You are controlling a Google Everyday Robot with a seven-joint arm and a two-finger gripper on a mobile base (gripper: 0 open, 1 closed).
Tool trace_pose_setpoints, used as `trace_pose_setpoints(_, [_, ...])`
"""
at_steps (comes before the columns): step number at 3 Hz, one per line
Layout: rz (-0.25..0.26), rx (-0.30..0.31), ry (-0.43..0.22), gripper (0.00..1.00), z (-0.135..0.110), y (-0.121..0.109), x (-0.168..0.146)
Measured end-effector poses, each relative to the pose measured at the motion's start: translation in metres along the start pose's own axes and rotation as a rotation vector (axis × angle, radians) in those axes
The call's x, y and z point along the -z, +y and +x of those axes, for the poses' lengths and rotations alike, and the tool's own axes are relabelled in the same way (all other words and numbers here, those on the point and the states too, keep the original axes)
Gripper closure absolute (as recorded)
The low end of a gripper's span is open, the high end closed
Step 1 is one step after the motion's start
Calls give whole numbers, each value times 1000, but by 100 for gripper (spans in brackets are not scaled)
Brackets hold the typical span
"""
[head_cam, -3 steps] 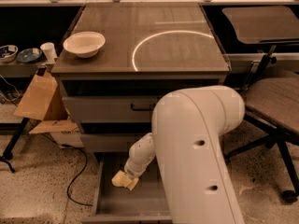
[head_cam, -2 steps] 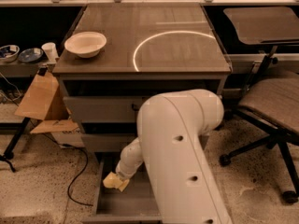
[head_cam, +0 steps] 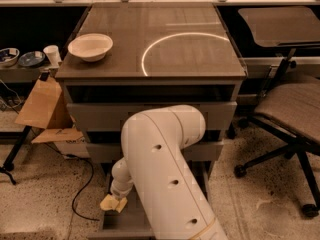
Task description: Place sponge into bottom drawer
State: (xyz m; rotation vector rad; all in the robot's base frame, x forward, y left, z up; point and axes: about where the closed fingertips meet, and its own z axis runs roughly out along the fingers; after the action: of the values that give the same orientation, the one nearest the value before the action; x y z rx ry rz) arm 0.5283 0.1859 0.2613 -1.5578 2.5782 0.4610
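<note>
The pale-yellow sponge (head_cam: 113,203) hangs at the end of my arm, at the left edge of the open bottom drawer (head_cam: 120,222), which sticks out grey and flat under the cabinet. My gripper (head_cam: 116,199) is low at the drawer's front left and is shut on the sponge. My big white arm (head_cam: 165,169) hides most of the drawer's inside and much of the two upper drawer fronts (head_cam: 95,115).
A white bowl (head_cam: 90,46) sits on the cabinet top's left side. Cardboard (head_cam: 44,104) leans on the floor to the left, with a black cable (head_cam: 80,194) by the drawer. An office chair (head_cam: 290,119) stands to the right. Cups and dishes (head_cam: 30,58) sit on a low shelf left.
My arm has swung left, carrying the sponge from over the drawer's middle to its left front edge. The camera view has shifted a little.
</note>
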Motion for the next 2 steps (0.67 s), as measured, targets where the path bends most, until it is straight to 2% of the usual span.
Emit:
trace_pose_setpoints(1, [-3, -48, 65, 73, 9, -12, -26])
trace_pose_setpoints(2, [0, -76, 90, 50, 16, -21, -35])
